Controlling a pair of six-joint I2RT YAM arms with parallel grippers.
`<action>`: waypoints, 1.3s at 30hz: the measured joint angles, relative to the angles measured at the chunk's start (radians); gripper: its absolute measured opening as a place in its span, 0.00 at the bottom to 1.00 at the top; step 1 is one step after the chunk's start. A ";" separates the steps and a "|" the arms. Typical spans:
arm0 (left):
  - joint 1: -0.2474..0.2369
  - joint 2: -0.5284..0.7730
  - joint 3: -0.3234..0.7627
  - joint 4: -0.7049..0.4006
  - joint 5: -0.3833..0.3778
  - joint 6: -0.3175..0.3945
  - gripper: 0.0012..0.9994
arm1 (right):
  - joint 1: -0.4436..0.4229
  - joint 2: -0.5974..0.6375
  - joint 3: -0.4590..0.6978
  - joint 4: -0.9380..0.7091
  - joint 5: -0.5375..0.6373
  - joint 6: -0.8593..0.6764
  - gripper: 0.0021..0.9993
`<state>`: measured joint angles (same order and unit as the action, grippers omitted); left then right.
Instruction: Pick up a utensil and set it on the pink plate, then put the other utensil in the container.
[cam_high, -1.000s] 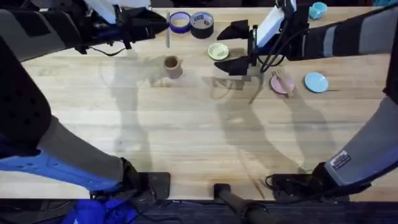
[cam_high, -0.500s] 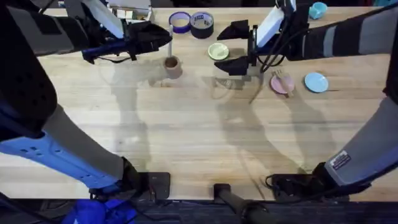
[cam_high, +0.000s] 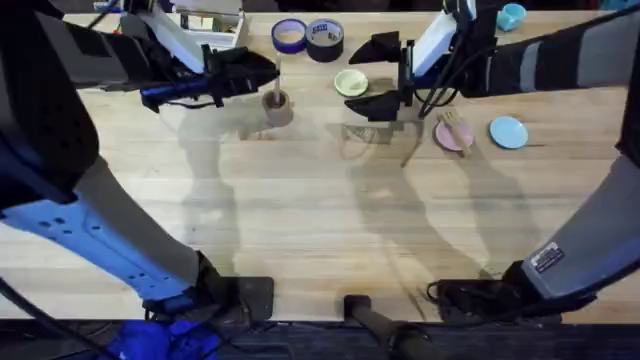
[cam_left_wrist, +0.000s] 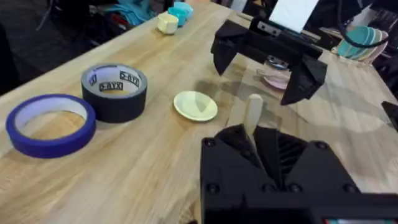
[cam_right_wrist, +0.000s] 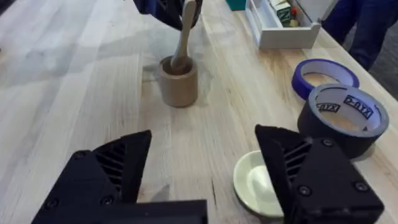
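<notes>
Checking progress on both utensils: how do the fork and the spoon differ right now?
The fork lies flat on the pink plate, free of any gripper; the spoon stands upright, bowl down in the container. The left gripper is shut on the spoon's handle, while the open right gripper holds nothing. Both are pale wood.

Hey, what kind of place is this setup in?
Probably a robotics lab or workshop bench: two robot arms work over a plain wooden table, with tape rolls lying about, and toy-sized plates set out as practice props.

blue tape roll (cam_high: 289, 36), black tape roll (cam_high: 325, 39); yellow-green plate (cam_high: 351, 83)
</notes>
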<state>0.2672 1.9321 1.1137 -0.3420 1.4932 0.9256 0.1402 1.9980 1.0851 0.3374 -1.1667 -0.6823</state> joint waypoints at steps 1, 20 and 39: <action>0.000 0.005 0.000 -0.014 0.001 0.015 0.04 | 0.000 0.000 0.000 0.000 0.000 -0.001 1.00; 0.000 0.006 0.000 -0.098 -0.096 0.090 0.04 | 0.000 0.000 0.000 0.000 0.000 -0.007 1.00; 0.000 0.006 0.000 -0.119 -0.188 0.092 0.04 | 0.000 0.000 0.000 0.000 0.000 -0.007 1.00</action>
<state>0.2672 1.9381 1.1137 -0.4606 1.3052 1.0180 0.1402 1.9980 1.0851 0.3374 -1.1667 -0.6891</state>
